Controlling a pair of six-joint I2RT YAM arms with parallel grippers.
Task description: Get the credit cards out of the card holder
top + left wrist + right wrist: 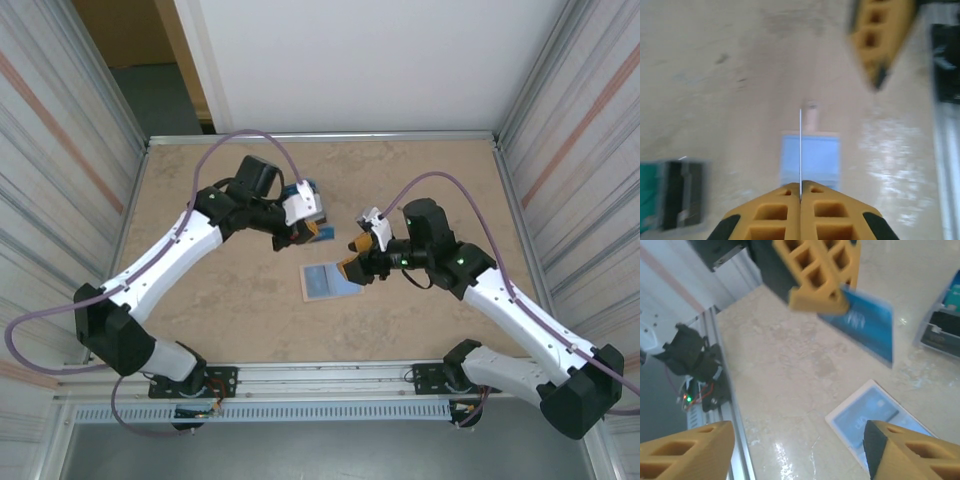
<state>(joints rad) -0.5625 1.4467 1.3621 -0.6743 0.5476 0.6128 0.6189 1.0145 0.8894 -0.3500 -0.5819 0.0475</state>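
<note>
Thin blue rectangular card (867, 322): glossy, pale print on its face, raised clear of the beige marbled worktop (430, 180). It is pinched at one edge by the left gripper (800, 186), whose orange, cell-patterned fingers (772, 212) are pressed together on it.
Flat square card holder with pale-blue lining (326, 283): lies open on the worktop, small tan tab (811, 120) at one edge.
Black and teal cards (677, 192): flat, apart from the holder.
Right gripper (800, 432): high by the holder's right edge, fingers spread wide, nothing between them.
Both arms: elbows bent, reaching inward.
</note>
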